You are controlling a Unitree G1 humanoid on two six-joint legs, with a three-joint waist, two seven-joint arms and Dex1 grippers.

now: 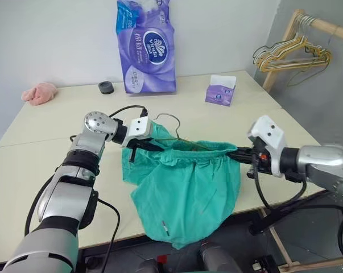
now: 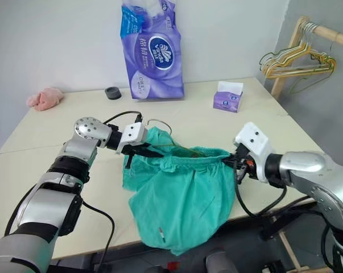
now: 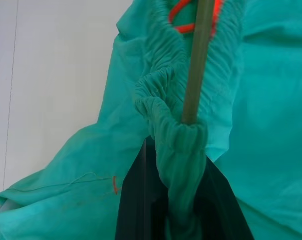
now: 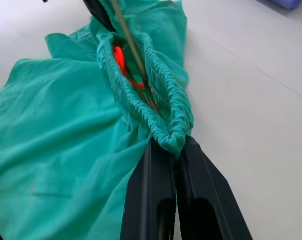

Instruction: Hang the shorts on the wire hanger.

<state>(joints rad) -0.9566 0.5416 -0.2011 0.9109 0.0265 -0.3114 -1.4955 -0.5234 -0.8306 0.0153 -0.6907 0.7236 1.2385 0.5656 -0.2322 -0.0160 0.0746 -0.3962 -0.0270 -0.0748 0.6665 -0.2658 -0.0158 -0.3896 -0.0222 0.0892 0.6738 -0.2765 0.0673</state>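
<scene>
The teal shorts [image 1: 185, 187] hang limp over the table's [image 1: 40, 153] front edge — light, floppy — waistband stretched around the wire hanger [image 1: 174, 136]. The left gripper [image 1: 141, 145] and right gripper [image 1: 238, 153] each pinch a waistband end, the surest hold.

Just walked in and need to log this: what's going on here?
The robot holds the teal shorts stretched above the table. The left gripper is shut on one end of the waistband, the right gripper on the other. The wire hanger runs inside the waistband, its hook poking out near the left gripper. The legs hang over the table's edge.
</scene>
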